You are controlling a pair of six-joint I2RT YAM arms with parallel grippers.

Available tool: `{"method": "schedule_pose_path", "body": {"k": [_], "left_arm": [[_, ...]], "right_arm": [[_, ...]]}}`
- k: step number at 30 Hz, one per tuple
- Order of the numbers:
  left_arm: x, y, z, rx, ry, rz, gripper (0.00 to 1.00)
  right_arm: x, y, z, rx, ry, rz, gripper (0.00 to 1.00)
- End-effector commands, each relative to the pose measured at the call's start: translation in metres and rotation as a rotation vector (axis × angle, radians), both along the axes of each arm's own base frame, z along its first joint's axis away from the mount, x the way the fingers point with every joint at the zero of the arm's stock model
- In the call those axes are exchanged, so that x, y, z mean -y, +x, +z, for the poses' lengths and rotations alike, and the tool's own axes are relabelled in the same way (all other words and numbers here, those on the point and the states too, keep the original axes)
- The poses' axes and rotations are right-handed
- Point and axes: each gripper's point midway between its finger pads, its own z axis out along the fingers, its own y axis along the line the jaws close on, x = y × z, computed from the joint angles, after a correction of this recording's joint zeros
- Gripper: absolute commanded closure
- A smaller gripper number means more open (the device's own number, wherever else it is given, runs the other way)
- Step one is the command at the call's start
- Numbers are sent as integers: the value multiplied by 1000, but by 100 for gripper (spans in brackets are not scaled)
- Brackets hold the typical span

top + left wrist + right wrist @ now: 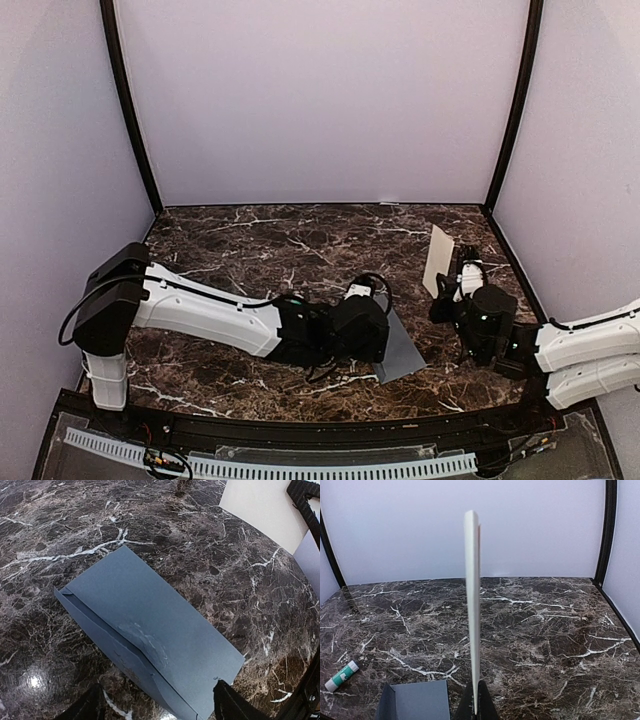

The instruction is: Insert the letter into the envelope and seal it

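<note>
The envelope (150, 625) is blue-grey and lies flat on the marble table, its flap crease along its left side; it also shows in the top view (403, 352) and the right wrist view (415, 701). My left gripper (380, 343) hovers over it, open, with one fingertip (231, 705) at the envelope's near right corner and the other off its left edge. My right gripper (444, 292) is shut on the lower edge of the letter (438, 258), a pale tan sheet held upright above the table, seen edge-on in the right wrist view (472, 605).
A white-and-green glue stick (341, 675) lies on the table, left of the envelope in the right wrist view. Lilac walls with black corner posts (510, 110) close in the table (270, 240) at the back and sides.
</note>
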Motion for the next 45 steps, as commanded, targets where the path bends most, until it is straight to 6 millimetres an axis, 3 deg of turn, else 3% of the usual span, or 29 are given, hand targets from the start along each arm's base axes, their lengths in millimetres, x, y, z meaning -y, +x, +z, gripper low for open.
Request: {"method": "schedule_pose_path", "body": {"k": [1,17,19,25,31,40,45], "left_arm": [[7,0,0,-11,-21,29,28],[15,4,-36,-27,22,74,39],[13,6,-37,-21,28,88,44],[2,9,-43,-8,63,127,74],[-8,12,-48,-1,90,168,87],[-16,12,-55,-8,108,185,83],[-15,11,-57,-14,101,173,87]], "right_arm": [[4,4,10,50,33,-48,100],[2,4,8,50,25,-39,100],[2,4,7,50,24,-37,100],[1,4,7,49,19,-34,100],[0,4,7,49,18,-32,100],[-1,5,7,47,13,-30,100],[-1,5,7,47,13,-30,100]]}}
